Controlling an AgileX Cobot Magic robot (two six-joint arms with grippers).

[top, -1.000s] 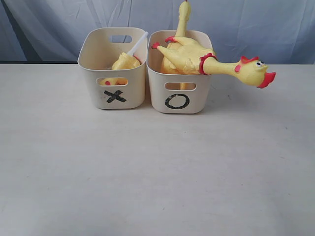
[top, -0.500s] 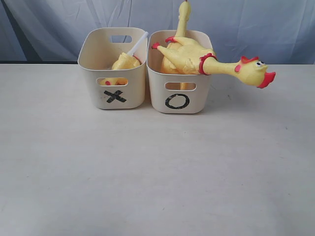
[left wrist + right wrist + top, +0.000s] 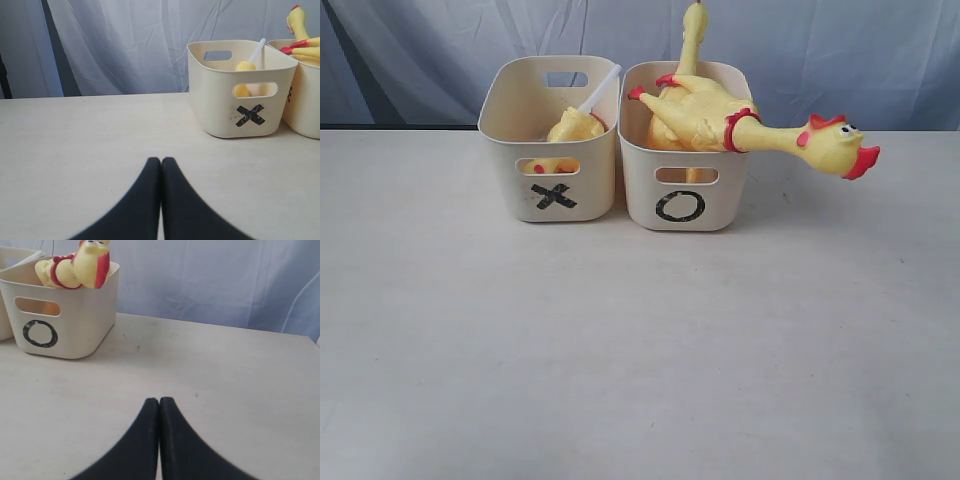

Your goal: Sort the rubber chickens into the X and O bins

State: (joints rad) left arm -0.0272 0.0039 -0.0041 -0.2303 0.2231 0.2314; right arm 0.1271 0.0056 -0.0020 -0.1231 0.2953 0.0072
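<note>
Two cream tubs stand side by side at the back of the table. The X bin (image 3: 552,185) (image 3: 240,115) holds yellow chicken pieces (image 3: 572,128) and a white tube (image 3: 600,88) (image 3: 259,50). The O bin (image 3: 682,195) (image 3: 65,330) holds two whole chickens: one (image 3: 720,118) lies across it with its head (image 3: 838,146) (image 3: 92,262) hanging over the right rim, another's neck (image 3: 694,35) sticks up behind. Neither gripper shows in the exterior view. My left gripper (image 3: 161,161) and right gripper (image 3: 159,401) are both shut on nothing, raised over the table, well short of the bins.
A pale table (image 3: 640,350) stretches in front of the bins. A bluish-white curtain (image 3: 800,50) hangs behind it, with a dark gap (image 3: 55,50) at the left.
</note>
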